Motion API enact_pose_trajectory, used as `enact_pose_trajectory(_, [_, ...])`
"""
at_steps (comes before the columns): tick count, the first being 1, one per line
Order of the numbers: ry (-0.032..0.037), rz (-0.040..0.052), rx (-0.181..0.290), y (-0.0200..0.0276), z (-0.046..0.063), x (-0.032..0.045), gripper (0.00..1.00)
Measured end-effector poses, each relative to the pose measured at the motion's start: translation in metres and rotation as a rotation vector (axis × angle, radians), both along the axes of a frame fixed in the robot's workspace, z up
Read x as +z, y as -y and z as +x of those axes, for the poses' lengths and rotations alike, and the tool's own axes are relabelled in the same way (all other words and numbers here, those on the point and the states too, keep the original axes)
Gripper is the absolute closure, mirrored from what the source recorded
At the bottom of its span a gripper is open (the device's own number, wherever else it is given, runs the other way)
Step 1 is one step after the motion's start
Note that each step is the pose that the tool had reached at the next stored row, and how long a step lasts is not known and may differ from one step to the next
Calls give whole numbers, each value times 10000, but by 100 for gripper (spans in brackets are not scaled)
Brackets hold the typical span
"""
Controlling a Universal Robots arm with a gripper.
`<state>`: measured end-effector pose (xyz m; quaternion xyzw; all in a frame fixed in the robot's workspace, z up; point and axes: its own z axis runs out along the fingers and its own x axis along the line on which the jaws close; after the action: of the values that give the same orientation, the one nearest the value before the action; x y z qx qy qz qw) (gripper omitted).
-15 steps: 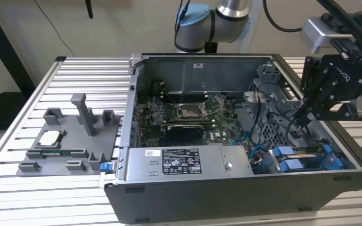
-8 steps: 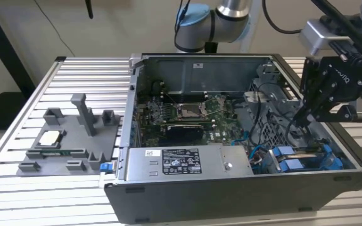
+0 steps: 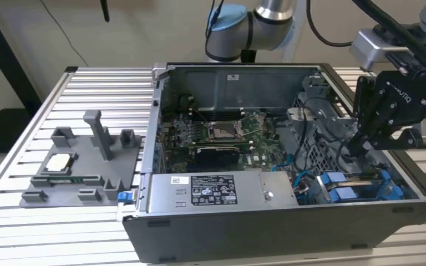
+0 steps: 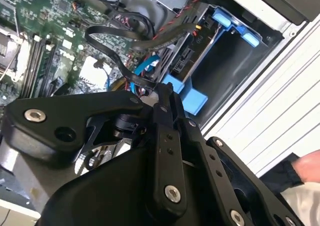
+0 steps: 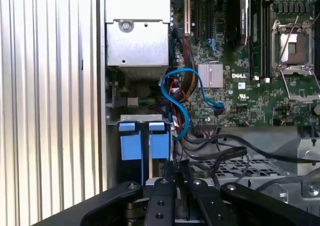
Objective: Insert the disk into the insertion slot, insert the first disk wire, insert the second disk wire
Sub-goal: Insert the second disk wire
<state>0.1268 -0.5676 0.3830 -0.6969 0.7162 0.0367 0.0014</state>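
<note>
Blue-framed disk (image 3: 361,188) sits down in the grey sheet-metal insertion slot (image 3: 404,191) at the case's lower corner, on the exterior view's right. Going left to right: a grey plastic fixture block (image 3: 80,166) rests on the ribbed aluminium surface (image 3: 20,144), then the open dark computer case (image 3: 272,233) with its green motherboard (image 3: 221,133), then the black end effector (image 3: 355,149) just above the disk, fingers pressed together on a thin black cable (image 4: 112,48).
</note>
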Motion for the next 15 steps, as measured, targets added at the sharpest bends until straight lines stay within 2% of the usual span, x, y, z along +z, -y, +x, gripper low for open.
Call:
enact_pose_trajectory(4, [1, -63, 0, 0, 0, -53, 84])
enact_pose_trajectory(15, [44, -64, -1, 4, 12, -205, 84])
